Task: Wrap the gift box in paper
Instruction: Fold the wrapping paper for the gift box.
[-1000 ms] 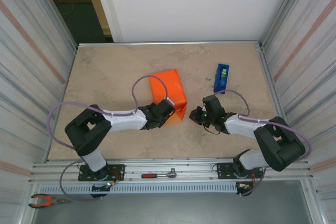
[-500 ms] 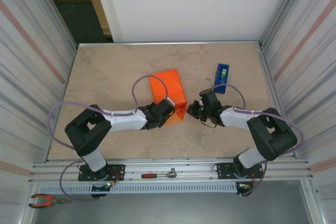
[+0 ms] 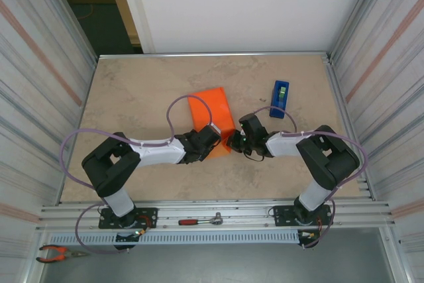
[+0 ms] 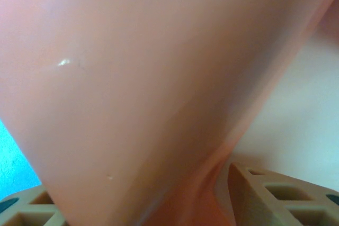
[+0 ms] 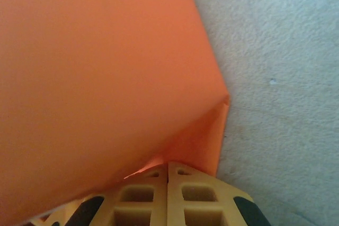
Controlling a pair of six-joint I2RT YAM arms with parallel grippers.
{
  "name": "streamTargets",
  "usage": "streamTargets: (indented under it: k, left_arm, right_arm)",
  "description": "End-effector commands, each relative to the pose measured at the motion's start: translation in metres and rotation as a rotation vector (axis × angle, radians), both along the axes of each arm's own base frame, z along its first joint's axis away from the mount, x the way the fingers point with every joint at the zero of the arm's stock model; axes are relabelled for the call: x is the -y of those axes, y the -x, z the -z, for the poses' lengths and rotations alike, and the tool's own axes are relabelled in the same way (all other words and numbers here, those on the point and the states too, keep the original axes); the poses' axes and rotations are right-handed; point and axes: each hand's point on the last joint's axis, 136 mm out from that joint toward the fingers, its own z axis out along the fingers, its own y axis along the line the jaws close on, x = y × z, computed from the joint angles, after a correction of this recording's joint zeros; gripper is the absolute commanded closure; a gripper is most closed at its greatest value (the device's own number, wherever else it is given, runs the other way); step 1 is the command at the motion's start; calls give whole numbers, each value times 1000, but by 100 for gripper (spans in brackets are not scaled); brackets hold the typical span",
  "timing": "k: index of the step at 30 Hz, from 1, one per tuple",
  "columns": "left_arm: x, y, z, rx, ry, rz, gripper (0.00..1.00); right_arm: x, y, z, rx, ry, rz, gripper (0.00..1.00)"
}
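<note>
Brown stone-look table (image 3: 132,97) lies between ribbed metal walls, with a white wall at the back.

On the left side, the left gripper (image 3: 207,140) is low on the table, right up against the near left side of the orange parcel. From its own camera, its fingers (image 4: 275,199) stand apart and a pinkish-orange fold runs down between them. So it looks like it is gripping the paper (image 3: 212,107), holding the parcel in place.

The paper is in the middle of the table, folded up and over into a slanted, tent-like shape. The gift box must be inside it. I cannot see the box itself.

Next comes the right gripper (image 3: 233,141). Its fingers are pressed tight together with nothing between them. The tips touch the near right corner of the paper, where a small flap (image 5: 212,141) sticks out.

Further right, well apart from the parcel, a blue tape dispenser (image 3: 279,99) stands on the table.

I think the step now is closing the end of the parcel. One arm holds and the other pushes the flap in. The next move probably needs a soft, steady push, so the flap goes flat against the box and the thin paper does not crumple or tear. The left gripper should not let go, or the parcel may slide. After that, tape will likely be needed.
</note>
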Motion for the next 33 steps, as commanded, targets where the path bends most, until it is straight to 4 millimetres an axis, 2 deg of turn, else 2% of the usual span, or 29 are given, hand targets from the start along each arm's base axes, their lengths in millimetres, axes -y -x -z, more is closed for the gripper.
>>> streamTargets:
  k: [1, 5, 13, 15, 18, 27, 33]
  left_arm:
    - [5, 1, 3, -4, 6, 21, 41]
    - [5, 1, 4, -5, 4, 21, 41]
    - [5, 1, 4, -5, 2, 23, 41]
    - [5, 1, 4, -5, 3, 23, 41]
    - [6, 1, 4, -6, 4, 24, 41]
    - [8, 2, 4, -8, 7, 30, 41]
    - [15, 7, -12, -22, 61, 51, 40]
  right_arm:
    - [-6, -6, -2, 12, -15, -2, 100]
    - [-5, -4, -7, 17, -19, -6, 100]
    - [25, -3, -17, 30, -6, 42, 100]
    - [26, -5, -18, 31, -6, 41, 100]
    - [22, -9, -21, 35, -11, 31, 100]
    - [-10, -13, -22, 40, -19, -23, 100]
    - [-8, -6, -9, 16, -1, -26, 100]
